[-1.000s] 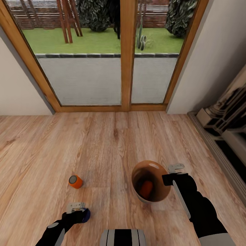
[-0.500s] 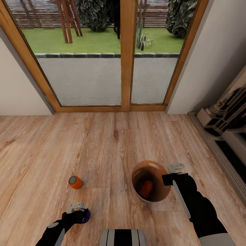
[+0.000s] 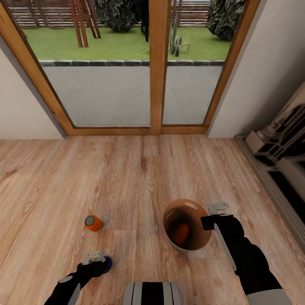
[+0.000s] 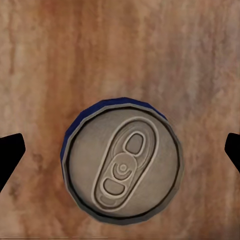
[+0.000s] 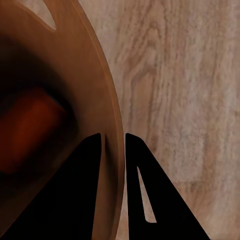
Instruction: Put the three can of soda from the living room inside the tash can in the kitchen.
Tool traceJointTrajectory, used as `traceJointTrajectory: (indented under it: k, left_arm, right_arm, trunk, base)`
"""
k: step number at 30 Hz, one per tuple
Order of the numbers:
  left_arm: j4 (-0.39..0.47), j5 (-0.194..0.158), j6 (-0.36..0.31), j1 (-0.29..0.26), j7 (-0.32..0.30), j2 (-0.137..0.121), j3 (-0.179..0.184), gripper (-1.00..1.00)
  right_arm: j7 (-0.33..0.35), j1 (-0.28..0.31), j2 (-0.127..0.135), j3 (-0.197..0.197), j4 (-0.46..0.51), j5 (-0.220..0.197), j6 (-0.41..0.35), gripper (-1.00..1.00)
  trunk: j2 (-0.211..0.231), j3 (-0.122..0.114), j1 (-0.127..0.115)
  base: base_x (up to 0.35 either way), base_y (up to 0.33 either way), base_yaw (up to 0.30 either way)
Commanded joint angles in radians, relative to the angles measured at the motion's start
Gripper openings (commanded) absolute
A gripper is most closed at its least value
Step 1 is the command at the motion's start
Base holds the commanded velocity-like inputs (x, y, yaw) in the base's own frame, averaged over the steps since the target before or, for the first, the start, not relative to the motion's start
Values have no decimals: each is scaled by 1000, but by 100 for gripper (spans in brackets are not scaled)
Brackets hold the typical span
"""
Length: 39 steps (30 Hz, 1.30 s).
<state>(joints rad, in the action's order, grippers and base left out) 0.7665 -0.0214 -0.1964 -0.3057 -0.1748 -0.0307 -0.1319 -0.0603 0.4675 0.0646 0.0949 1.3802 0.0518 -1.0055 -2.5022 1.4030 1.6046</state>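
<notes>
Inside the bin (image 3: 199,241), whose rim the right pincer (image 5: 114,142) is clenching, an orange can (image 3: 181,234) is lying, while the left pincer (image 4: 120,150) is hanging released around a blue can (image 4: 122,162) on the floor (image 3: 140,173), near another orange can (image 3: 92,223).

Flat, even sim lighting, daylight through the wood-framed glass doors (image 3: 127,72), soft low-res renders, dim blurred interior of the tan-brown round bin (image 5: 75,80).
</notes>
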Motion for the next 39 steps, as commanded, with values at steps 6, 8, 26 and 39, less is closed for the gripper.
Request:
traceJointTrajectory:
  k: [6,8,26,39]
  left_arm:
    - [0,0,0,0,0,0,0,100]
    - [0,0,0,0,0,0,0,100]
    - [0,0,0,0,0,0,0,100]
    - [0,0,0,0,0,0,0,100]
  right_arm:
    - [5,0,0,1,10,-13,0,-100]
    - [5,0,0,1,14,-13,0,-100]
    - [5,0,0,2,19,-12,0,-100]
    - [5,0,0,2,19,-12,-1,-100]
  trunk:
    - [-1,15,2]
    - [-1,15,2]
    - [-2,31,3]
    - [-2,39,4]
  base:
    - [0,0,0]
    - [0,0,0]
    - [0,0,0]
    - [0,0,0]
